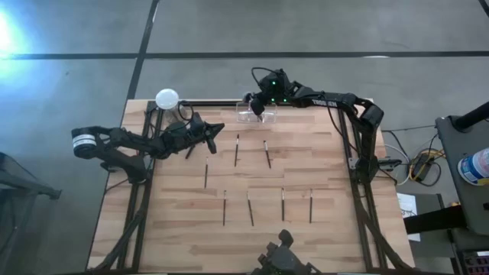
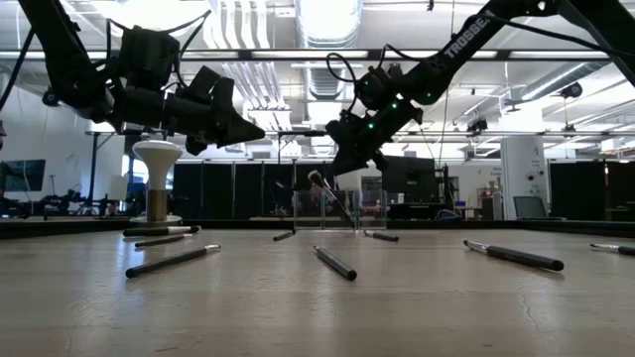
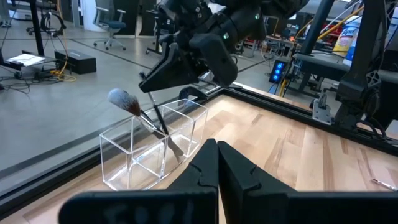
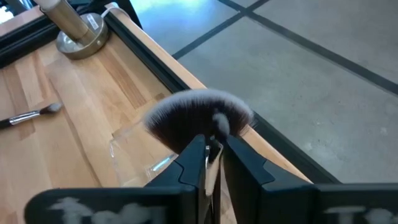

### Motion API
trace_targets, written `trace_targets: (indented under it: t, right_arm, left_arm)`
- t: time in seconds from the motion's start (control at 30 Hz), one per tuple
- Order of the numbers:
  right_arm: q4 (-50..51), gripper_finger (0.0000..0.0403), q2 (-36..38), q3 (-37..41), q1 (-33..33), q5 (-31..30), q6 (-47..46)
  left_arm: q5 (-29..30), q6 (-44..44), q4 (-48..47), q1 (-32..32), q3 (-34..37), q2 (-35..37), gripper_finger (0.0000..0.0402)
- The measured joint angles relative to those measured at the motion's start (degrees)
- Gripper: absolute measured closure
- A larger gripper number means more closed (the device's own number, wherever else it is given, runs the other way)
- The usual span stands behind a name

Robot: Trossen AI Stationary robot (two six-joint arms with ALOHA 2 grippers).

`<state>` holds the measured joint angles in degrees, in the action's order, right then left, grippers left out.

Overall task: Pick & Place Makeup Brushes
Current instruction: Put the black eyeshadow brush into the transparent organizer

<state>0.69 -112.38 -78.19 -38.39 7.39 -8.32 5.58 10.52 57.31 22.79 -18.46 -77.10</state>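
Note:
Several thin dark makeup brushes (image 1: 250, 211) lie flat on the wooden table (image 1: 328, 168). A clear three-part box (image 3: 149, 158) stands at the far edge. A brush with a fluffy head (image 3: 122, 99) leans in it, and a second thin handle (image 3: 166, 127) crosses it. My right gripper (image 4: 214, 148) hovers just over the box and that fluffy head (image 4: 199, 115), its fingers a narrow gap apart. My left gripper (image 3: 217, 152) hangs shut and empty above the table's far left (image 1: 218, 130). My right gripper comes slanting down from the right with its fingertips (image 3: 149, 87) right at the upper end of the thin handle (image 3: 154, 98) that stands in the box. Whether they touch it, I cannot tell. The fluffy head lies just beyond the fingertips.
A white ball-topped metal stand (image 1: 166, 98) stands at the far left corner, close to my left arm. One small brush (image 4: 31, 115) lies near its base. A camera mount (image 1: 279, 256) sits at the near edge. A black rail (image 3: 292, 106) borders the far edge.

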Motion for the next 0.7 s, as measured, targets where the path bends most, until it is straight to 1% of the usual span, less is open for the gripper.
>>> trace_targets:
  t: [0.23, 0.37, 0.47, 0.6, 0.7]
  right_arm:
    - [0.02, 0.0319, 0.09, 0.0, 0.0, -0.04, 0.02]
    - [0.34, 0.0316, 0.32, 0.0, 0.02, 0.0, 0.81]
    - [1.4, 0.0335, 0.97, 0.0, 0.42, 0.0, 2.58]
    - [2.27, 0.0379, 3.32, 1.24, 1.77, -0.06, 5.64]
    - [2.0, 0.0391, 6.49, 4.41, 3.34, -2.65, 6.9]
  left_arm:
    - [0.0, 0.0, -0.37, 0.0, 0.0, 0.0, 0.0402]
    - [0.0, 0.0, -0.37, 0.0, 0.0, 0.0, 0.0402]
    - [0.0, 0.0, -0.39, 0.0, 0.0, 0.0, 0.0402]
    - [0.0, -0.02, -0.87, 0.0, 0.0, 0.0, 0.0402]
    - [0.0, -0.2, -1.74, 0.0, 0.0, 0.0, 0.0402]
